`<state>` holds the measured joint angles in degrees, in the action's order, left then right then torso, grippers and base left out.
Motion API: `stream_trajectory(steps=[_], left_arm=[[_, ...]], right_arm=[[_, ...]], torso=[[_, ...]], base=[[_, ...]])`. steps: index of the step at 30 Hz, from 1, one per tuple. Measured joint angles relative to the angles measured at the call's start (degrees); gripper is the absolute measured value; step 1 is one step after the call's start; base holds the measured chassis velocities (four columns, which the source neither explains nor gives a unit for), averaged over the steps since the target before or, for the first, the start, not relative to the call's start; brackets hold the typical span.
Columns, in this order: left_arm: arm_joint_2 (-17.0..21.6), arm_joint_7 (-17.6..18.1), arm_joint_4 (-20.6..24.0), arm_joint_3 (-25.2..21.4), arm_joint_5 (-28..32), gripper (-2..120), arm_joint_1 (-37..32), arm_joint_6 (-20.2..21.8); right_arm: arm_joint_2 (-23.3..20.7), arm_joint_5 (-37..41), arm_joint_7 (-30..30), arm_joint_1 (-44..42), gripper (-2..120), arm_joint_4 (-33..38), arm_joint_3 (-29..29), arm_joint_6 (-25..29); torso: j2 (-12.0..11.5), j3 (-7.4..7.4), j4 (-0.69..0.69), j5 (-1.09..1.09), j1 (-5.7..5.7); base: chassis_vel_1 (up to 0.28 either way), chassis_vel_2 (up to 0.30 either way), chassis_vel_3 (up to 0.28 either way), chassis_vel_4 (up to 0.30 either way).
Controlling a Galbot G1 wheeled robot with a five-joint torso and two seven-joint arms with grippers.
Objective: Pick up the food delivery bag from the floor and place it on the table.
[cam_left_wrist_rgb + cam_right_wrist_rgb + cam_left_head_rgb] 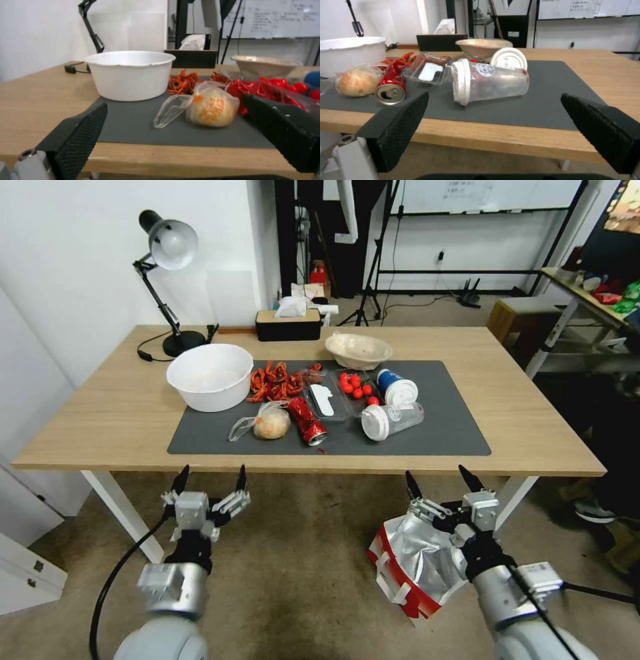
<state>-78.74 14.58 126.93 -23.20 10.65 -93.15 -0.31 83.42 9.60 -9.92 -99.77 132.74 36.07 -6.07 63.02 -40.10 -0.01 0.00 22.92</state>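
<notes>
The food delivery bag (410, 560), red and white with crinkly silver foil lining, stands open on the floor (300, 573) just below my right wrist. My right gripper (441, 481) is open, held above the bag near the front edge of the table (120, 413), its fingers (400, 125) spread wide with nothing between them. My left gripper (210, 479) is open too, off to the left at the same height before the table edge, its fingers (81, 132) empty. The light-wood table carries a dark grey mat (440, 433).
On the mat lie a white bowl (210, 376), a bread bag (265, 424), a crushed red can (307, 421), a clear lidded cup (392, 420), tomatoes (357, 385) and red shells (272, 381). A desk lamp (167, 253), tissue box (288, 323) and beige bowl (358, 351) stand behind. A side table (587, 300) is at right.
</notes>
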Motion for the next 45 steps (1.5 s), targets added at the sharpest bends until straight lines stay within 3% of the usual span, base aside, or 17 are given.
stream_trajectory(steps=[1,2,6,20,37,45], left_arm=[[1.1,1.9,-1.2,1.4,1.8,100,0.9,-1.2],[1.6,2.7,-2.0,2.1,3.0,100,0.9,-1.9],[2.1,3.7,-2.2,2.5,4.1,100,-0.1,-4.0],[3.8,1.1,-1.6,0.3,3.6,100,-6.3,-13.0],[4.2,1.6,-1.0,0.3,8.7,100,-6.8,-14.5],[4.3,-0.2,-1.7,0.2,9.1,100,-7.0,-16.6]], right_arm=[[-0.1,0.0,0.3,0.0,100,0.0,0.1,0.0],[-0.1,-0.2,0.7,-0.1,100,-0.2,0.2,0.0],[0.0,-0.2,1.5,-0.9,100,-0.6,0.9,2.0],[0.4,1.2,1.2,-5.4,100,-0.8,1.5,11.9],[1.0,0.0,0.8,-5.6,100,-1.7,0.9,12.9],[0.5,0.9,0.9,-5.3,100,-1.7,1.1,12.9]], torso=[[0.0,0.00,-0.05,0.00,0.00],[0.0,-0.01,-0.01,-0.05,0.00],[0.0,0.00,0.02,0.01,0.00],[0.0,0.01,0.01,-0.01,0.00],[0.0,0.01,0.00,-0.01,-0.01],[-2.2,1.18,0.00,0.00,-0.98]], base=[[0.000,0.000,0.000,0.000],[0.000,0.000,0.000,0.000],[0.000,0.000,0.000,0.000],[0.000,0.000,0.000,0.000],[0.000,0.000,0.000,0.000],[0.000,0.000,0.000,0.000]])
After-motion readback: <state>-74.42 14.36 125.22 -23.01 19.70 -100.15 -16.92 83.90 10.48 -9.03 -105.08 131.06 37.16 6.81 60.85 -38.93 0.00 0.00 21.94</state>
